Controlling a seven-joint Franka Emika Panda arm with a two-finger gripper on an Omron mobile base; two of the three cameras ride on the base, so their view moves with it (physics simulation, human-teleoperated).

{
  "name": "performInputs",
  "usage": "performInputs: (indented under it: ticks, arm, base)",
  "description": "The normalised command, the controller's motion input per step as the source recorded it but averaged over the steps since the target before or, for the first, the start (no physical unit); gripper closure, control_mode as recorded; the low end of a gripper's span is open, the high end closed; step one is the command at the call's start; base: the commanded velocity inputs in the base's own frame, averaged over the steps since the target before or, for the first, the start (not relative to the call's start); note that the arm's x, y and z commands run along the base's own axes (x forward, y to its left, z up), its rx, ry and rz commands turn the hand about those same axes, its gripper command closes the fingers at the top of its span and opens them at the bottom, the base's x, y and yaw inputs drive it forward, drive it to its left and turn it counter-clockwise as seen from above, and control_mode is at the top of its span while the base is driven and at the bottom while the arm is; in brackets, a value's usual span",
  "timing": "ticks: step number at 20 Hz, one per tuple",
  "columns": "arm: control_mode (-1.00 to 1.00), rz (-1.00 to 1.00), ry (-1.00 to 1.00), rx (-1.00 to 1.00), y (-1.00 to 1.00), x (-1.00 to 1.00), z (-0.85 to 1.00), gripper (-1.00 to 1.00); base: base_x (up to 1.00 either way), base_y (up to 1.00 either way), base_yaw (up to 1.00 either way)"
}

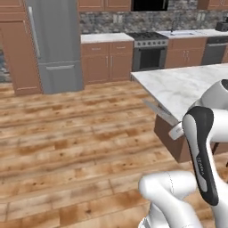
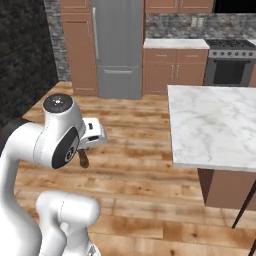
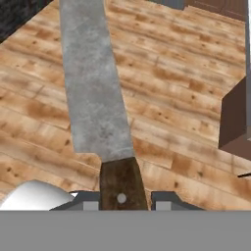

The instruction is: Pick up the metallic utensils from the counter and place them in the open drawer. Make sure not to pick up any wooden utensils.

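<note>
My gripper (image 3: 122, 200) is shut on the small knife (image 3: 95, 98), one of the metallic utensils. Its dark brown handle sits between the fingertips (image 3: 165, 200), and its wide silver blade points away over the wooden floor. From the left base, the knife (image 1: 158, 111) juts out by the corner of the white marble counter (image 1: 191, 84). From the right base, the gripper (image 2: 85, 150) hangs left of the counter (image 2: 215, 120), with the knife's brown handle (image 2: 83, 159) below the hand. The open drawer and the wooden utensils are out of view.
The counter's brown wooden base (image 3: 235, 122) stands close on the right of the hand. A grey fridge (image 1: 55, 44), brown cabinets (image 1: 107, 60) and a stove (image 1: 149, 51) line the far wall. Wooden floor (image 1: 67, 133) stretches between them and the counter.
</note>
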Motion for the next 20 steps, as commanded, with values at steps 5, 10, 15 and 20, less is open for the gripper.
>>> performInputs:
  ticks: [5,10,15,20]
  arm:
    - [1.0,0.0,0.0,0.0,0.0,0.0,0.0,1.0]
    - [1.0,0.0,0.0,0.0,0.0,0.0,0.0,1.0]
    - [1.0,0.0,0.0,0.0,0.0,0.0,0.0,1.0]
    - [1.0,0.0,0.0,0.0,0.0,0.0,0.0,1.0]
  base:
    - [0.99,0.72,-0.3]
    - [1.0,0.63,-0.33]
    - [1.0,0.62,-0.31]
    - [1.0,0.82,-0.36]
